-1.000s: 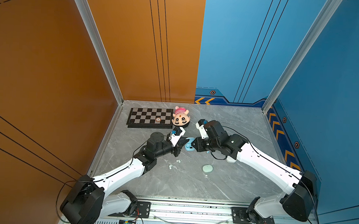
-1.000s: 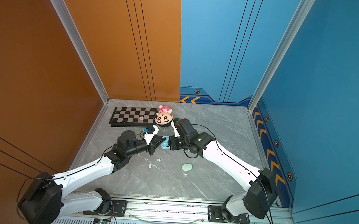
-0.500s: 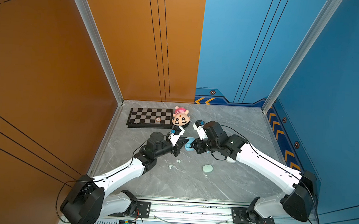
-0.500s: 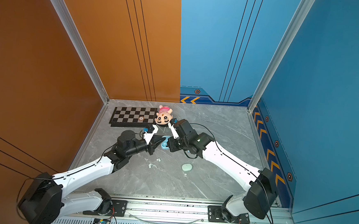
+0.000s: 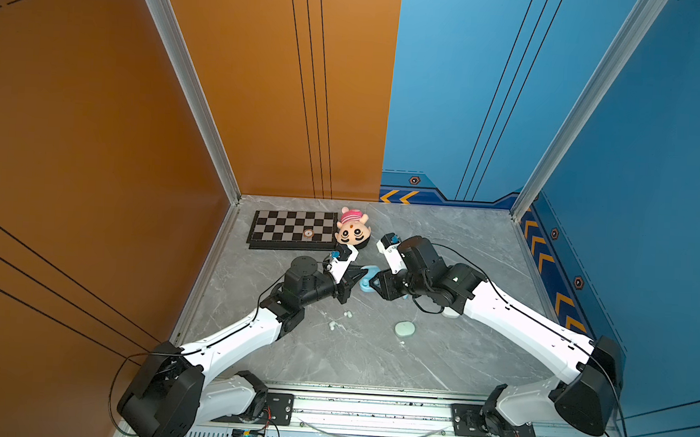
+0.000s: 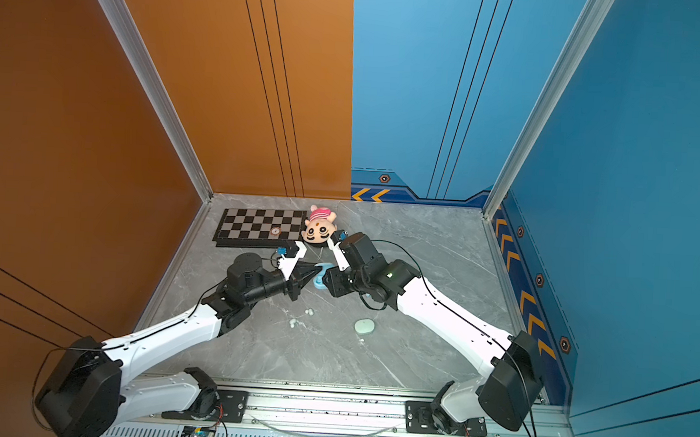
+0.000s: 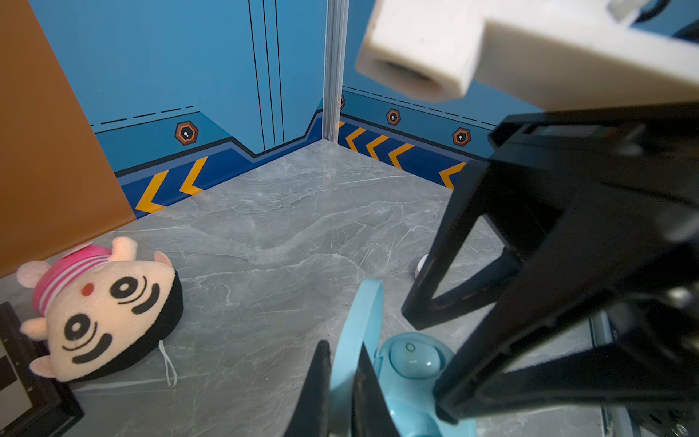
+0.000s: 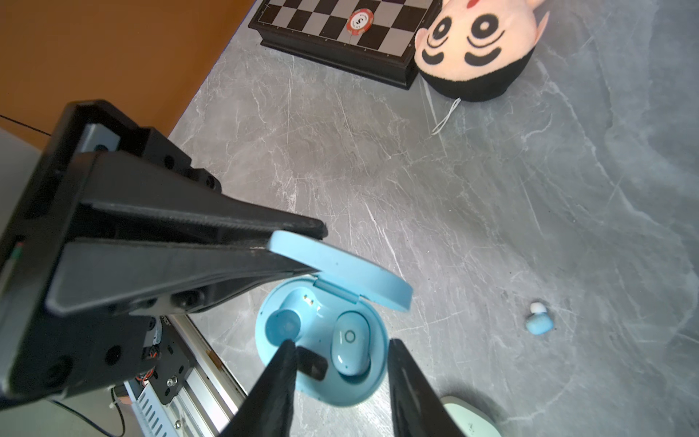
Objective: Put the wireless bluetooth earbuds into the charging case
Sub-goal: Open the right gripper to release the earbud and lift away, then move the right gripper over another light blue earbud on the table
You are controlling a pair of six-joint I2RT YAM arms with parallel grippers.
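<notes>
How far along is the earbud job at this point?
Done: one blue earbud sits in the open blue case. In hand: left gripper pinches the lid; right gripper open over the case. Left: second blue earbud, white earbuds on the table.

Bright, even light, soft shadows; top views sharp, right gripper blurred up close in the left wrist view

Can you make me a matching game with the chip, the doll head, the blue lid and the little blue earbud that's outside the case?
Things:
1. poker chip
2. plush head
3. blue case lid
4. loose blue earbud

Clues:
A. pinched in the left gripper
B. by itself on the table
C. on the chessboard
D. wearing a pink striped hat

Pairs: 1-C, 2-D, 3-A, 4-B
</notes>
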